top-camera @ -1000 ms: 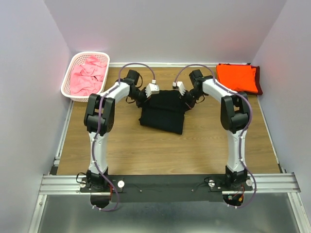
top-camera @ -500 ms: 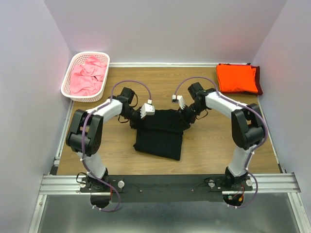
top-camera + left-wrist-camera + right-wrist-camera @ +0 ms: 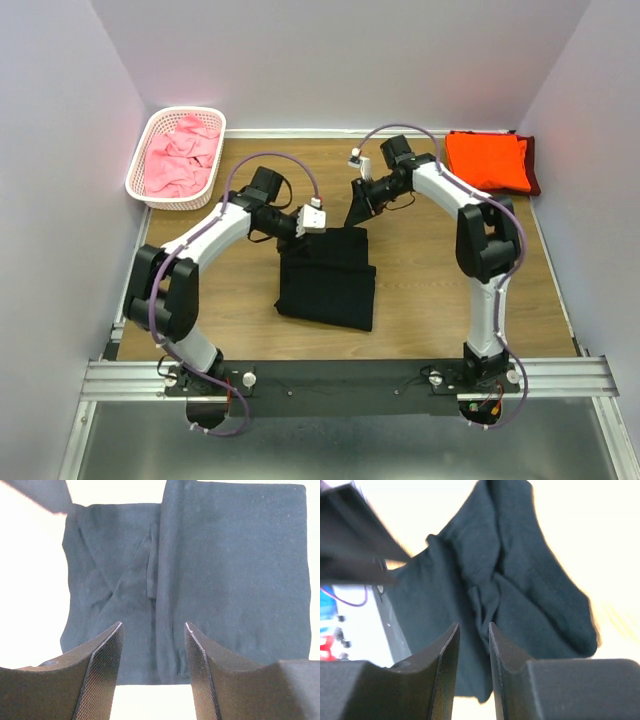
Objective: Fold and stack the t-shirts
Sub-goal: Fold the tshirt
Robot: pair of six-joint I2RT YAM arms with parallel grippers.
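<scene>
The left arm is reaching in from the left, its hand (image 3: 152, 626) released above the folded black t-shirt (image 3: 328, 285) lying mid-bench (image 3: 440, 290). The right arm is bending toward the far side. Whether its hand (image 3: 472, 627) is grasping the cloth, I cannot tell.

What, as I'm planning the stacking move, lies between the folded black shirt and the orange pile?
Nothing lies on the table between the black shirt and the orange pile; only the right arm reaches across above that stretch.
</scene>
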